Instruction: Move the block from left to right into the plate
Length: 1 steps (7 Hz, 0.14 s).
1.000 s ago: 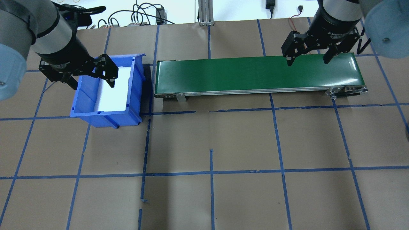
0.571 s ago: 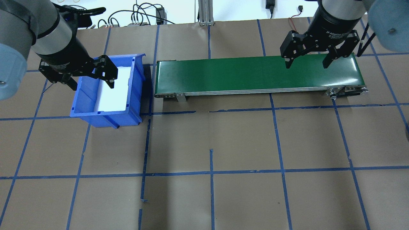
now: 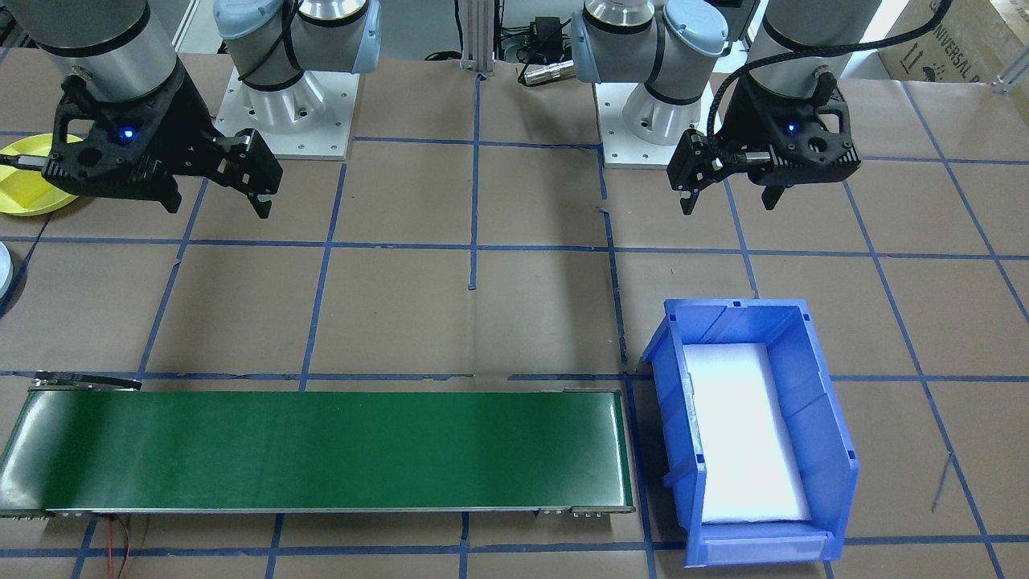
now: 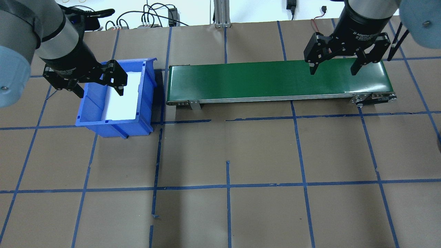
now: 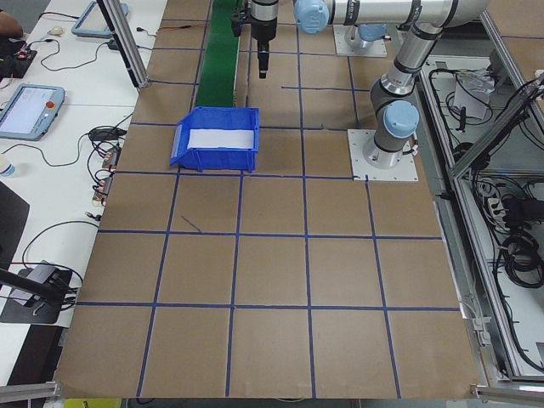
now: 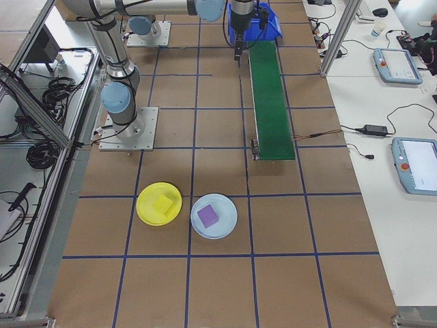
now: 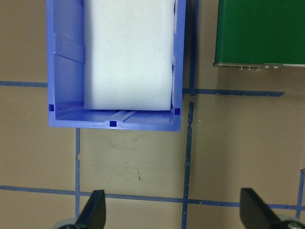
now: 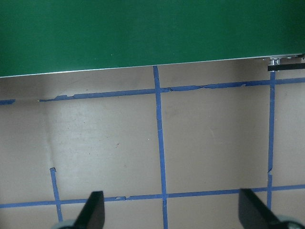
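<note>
A yellow block (image 6: 162,203) lies on a yellow plate (image 6: 147,215), and a purple block (image 6: 208,216) lies on a pale blue plate (image 6: 225,229), both on the table past the belt's right end. The yellow plate (image 3: 16,205) also shows at the front view's left edge. My left gripper (image 4: 100,90) hangs open and empty over the table just in front of the blue bin (image 4: 113,122). My right gripper (image 4: 332,71) hangs open and empty above the table in front of the green conveyor belt (image 4: 258,79). I see no block in the bin or on the belt.
White foam (image 3: 744,434) lines the floor of the blue bin (image 3: 840,450). The belt (image 3: 321,450) runs across the table's far side with nothing on it. Brown paper with blue tape lines covers the table. Cables and tablets lie beyond the table's far edge.
My right gripper has turned slightly and drifted a little over the table in front of the belt. The left gripper has barely moved.
</note>
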{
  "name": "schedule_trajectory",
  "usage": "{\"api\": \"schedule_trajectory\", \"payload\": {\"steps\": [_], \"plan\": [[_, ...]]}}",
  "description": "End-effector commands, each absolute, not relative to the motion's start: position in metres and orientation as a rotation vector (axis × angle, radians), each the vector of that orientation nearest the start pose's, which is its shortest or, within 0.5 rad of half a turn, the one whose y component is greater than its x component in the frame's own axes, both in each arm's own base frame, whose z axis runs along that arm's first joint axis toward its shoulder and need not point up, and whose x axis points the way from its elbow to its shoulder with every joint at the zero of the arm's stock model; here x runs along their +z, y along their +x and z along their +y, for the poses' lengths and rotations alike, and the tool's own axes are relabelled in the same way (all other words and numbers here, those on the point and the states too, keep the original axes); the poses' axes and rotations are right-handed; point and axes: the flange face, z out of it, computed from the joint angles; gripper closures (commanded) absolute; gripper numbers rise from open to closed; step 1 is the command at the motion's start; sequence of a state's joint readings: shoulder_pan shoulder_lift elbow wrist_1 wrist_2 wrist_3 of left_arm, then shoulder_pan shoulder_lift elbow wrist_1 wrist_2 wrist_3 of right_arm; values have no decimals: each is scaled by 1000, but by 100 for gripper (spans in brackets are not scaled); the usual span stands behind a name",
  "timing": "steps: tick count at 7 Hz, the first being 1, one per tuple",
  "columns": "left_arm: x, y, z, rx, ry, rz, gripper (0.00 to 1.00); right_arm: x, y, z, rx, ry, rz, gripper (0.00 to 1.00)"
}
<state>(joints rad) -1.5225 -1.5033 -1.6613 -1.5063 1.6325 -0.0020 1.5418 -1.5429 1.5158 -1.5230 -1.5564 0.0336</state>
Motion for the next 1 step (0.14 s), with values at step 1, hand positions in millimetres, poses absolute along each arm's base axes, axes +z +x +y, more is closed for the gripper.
{"api": "schedule_trajectory", "payload": {"steps": [1], "plan": [[482,-106,-472,-59,-77,3078,0,496,120,-503,36,99,3125,0]]}}
